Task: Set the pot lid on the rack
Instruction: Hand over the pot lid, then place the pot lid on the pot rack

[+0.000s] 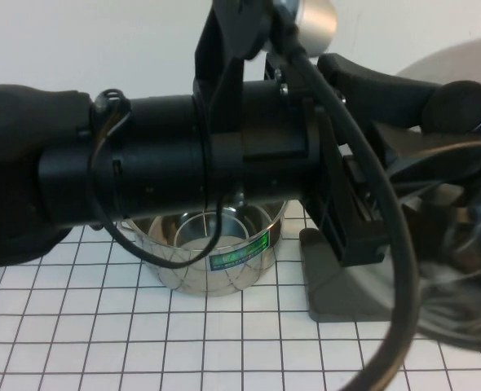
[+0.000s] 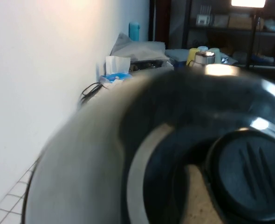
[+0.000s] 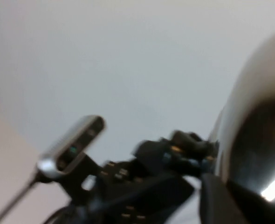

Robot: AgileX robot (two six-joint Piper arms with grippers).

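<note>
Round domed shiny steel pot lid [image 1: 456, 73] held aloft at far right, above dark grey plastic rack tray [image 1: 338, 297]. Left gripper [image 1: 436, 102] seen clamped on black knob [image 2: 251, 175]. Right gripper beside lid; finger state not discernible. Lid judged rigid, slippery, moderately heavy; knob best hold. Steel pot [image 1: 212, 248] at centre.

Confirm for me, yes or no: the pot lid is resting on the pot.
No: the pot stands open, while the pot lid is held up at the right, above the rack.

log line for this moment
left gripper: at lid, raised right of pot | right gripper: unseen | rack: no lid seen on it
</note>
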